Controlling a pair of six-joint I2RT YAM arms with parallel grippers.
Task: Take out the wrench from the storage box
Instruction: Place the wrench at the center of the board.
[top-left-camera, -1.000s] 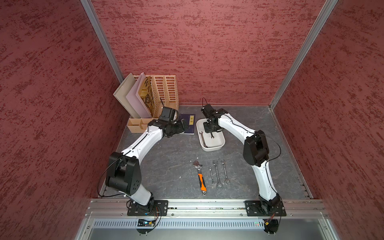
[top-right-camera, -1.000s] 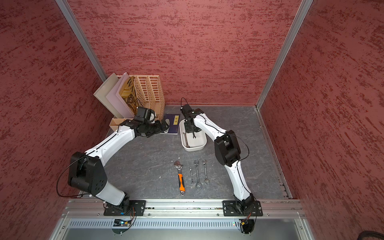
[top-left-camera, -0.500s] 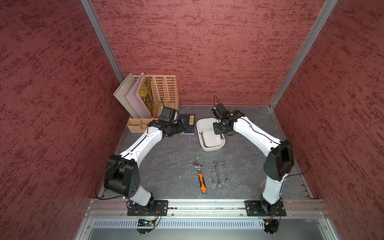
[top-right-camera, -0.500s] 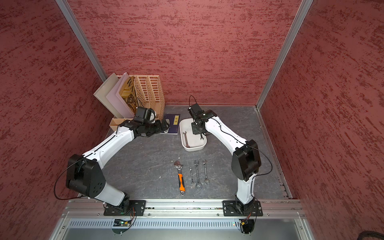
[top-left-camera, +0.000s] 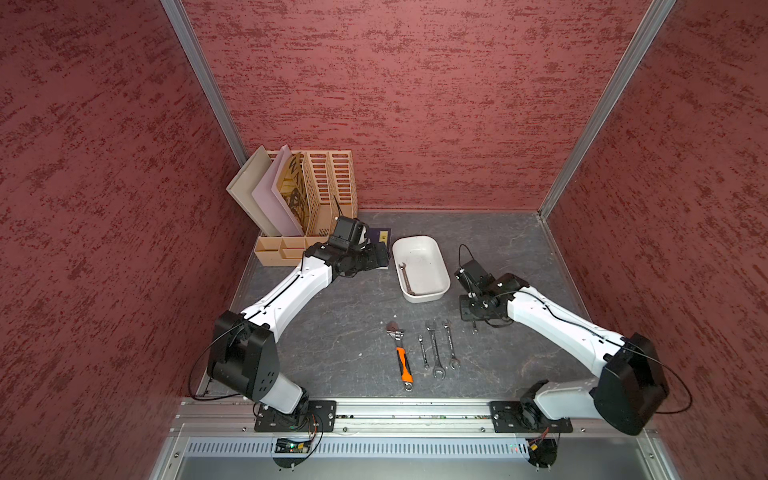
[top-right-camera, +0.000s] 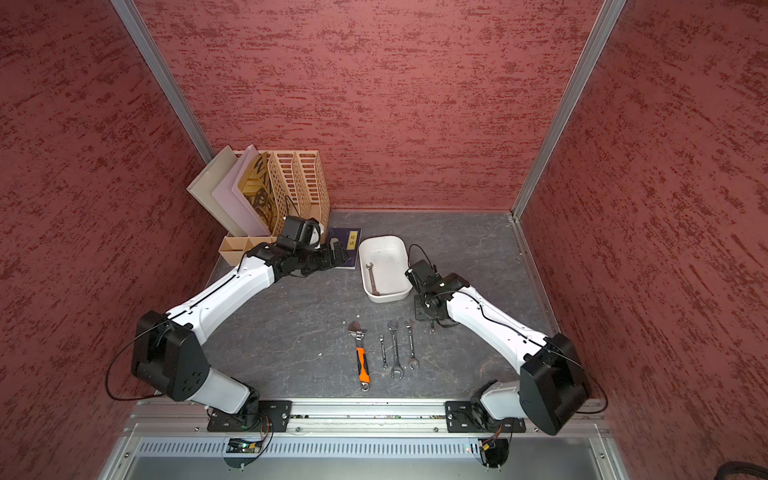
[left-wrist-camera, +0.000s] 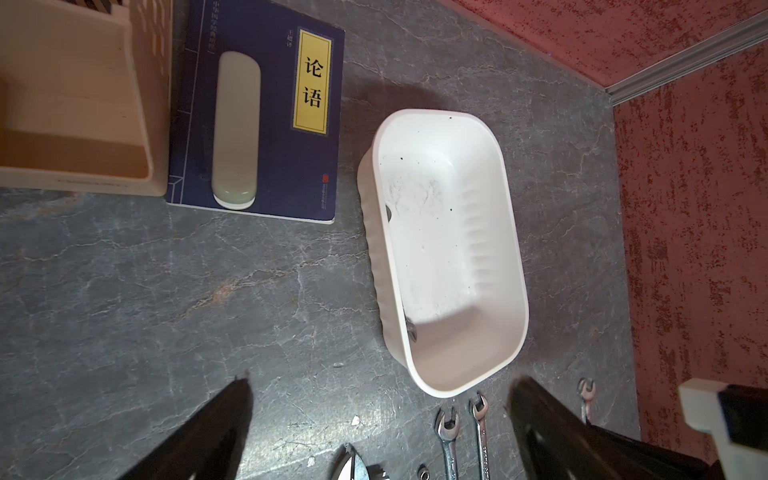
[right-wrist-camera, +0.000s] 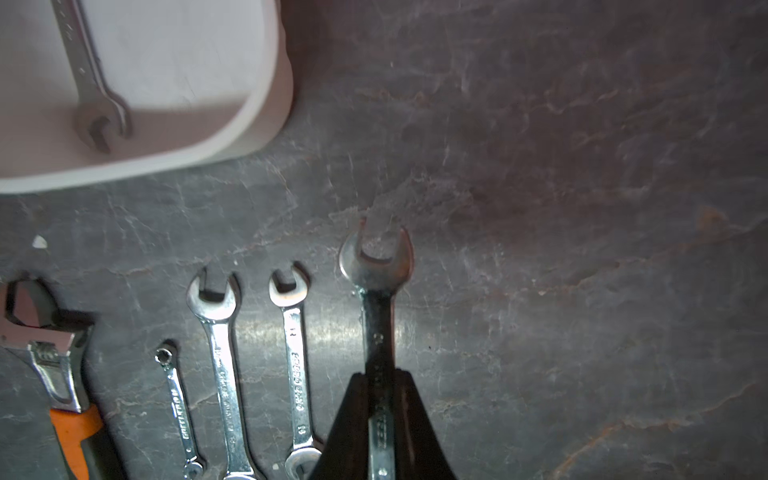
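Note:
The white storage box (top-left-camera: 415, 237) stands at mid-table, and one steel wrench (top-left-camera: 404, 278) lies inside along its left wall. My right gripper (top-left-camera: 473, 320) is outside the box, near its front right corner. It is shut on another wrench (right-wrist-camera: 376, 291), whose open-end head sticks out past the fingertips (right-wrist-camera: 357, 399). That held wrench is low over the grey table, just right of the row of tools. My left gripper (left-wrist-camera: 378, 399) is open and empty, left of the box (left-wrist-camera: 515, 249).
An orange-handled adjustable wrench (top-left-camera: 401, 353) and three small wrenches (top-left-camera: 434, 349) lie in a row in front of the box. A blue book (left-wrist-camera: 266, 124) with a white case (left-wrist-camera: 236, 129) on it lies beside the peach file organizer (top-left-camera: 328, 187) at the back left.
My right arm has swung from over the box toward the front right and is now beside the row of tools, with the wrench in its grip. The left arm has shifted slightly to the right.

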